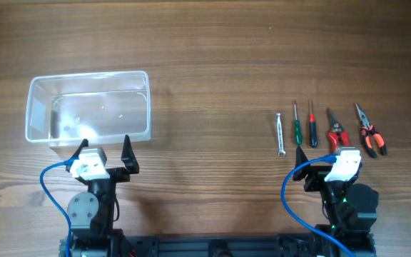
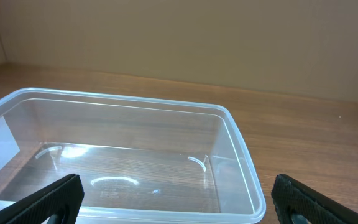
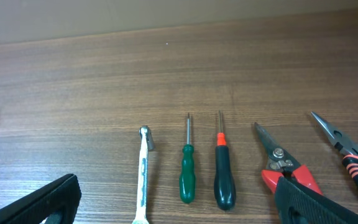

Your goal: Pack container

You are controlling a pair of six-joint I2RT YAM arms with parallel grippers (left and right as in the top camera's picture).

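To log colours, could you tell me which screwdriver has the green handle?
The screwdriver beside the wrench; the other screwdriver has a black handle with a red collar.

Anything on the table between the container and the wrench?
Nothing: in the overhead view, only bare table runs from the container to the wrench.

Clear, glossy plastic tub (image 1: 88,74) at my ten o'clock on the matt, wood-grain table (image 1: 212,64); bare-metal wrench (image 1: 280,133) at two o'clock.
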